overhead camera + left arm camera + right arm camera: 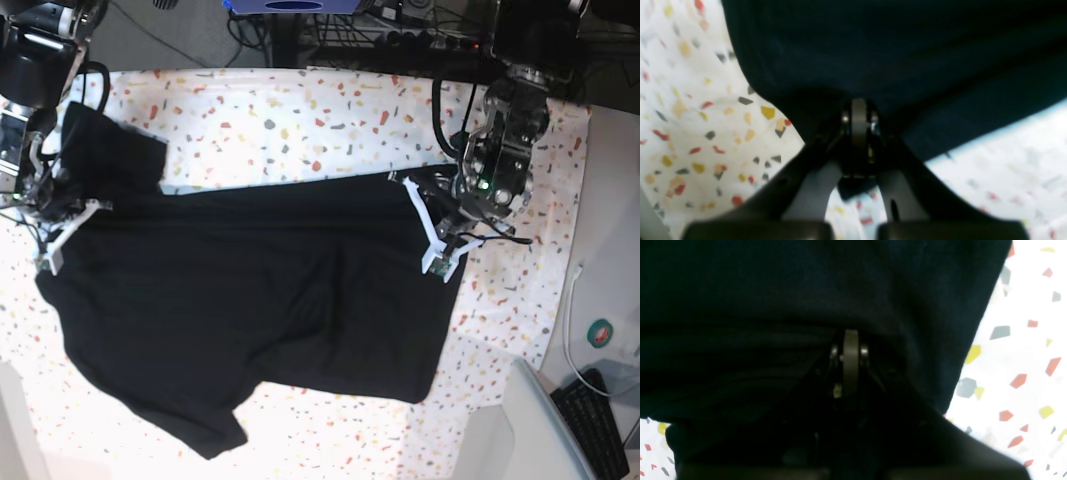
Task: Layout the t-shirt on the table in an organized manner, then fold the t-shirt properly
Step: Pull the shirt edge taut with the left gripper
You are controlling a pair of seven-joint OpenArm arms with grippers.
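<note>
Across the middle of the base view, the t-shirt [260, 300] sprawls over the speckled table [300, 110], each side edge pinched by the left gripper [440, 225] and right gripper [60, 225], grey floor [180, 40] behind.

The base view is evenly and brightly lit from above, with only soft, faint shadows cast along the edges of the t-shirt [260, 300] onto the table [300, 110], whose far right side is slightly washed out. The left wrist view is softly blurred: the nearest fabric and the speckles at lower right are smeared out of focus and bleached by glare. In the right wrist view the black cloth is rendered so dark that folds are barely separated, while the white cloth at right is overexposed.
</note>
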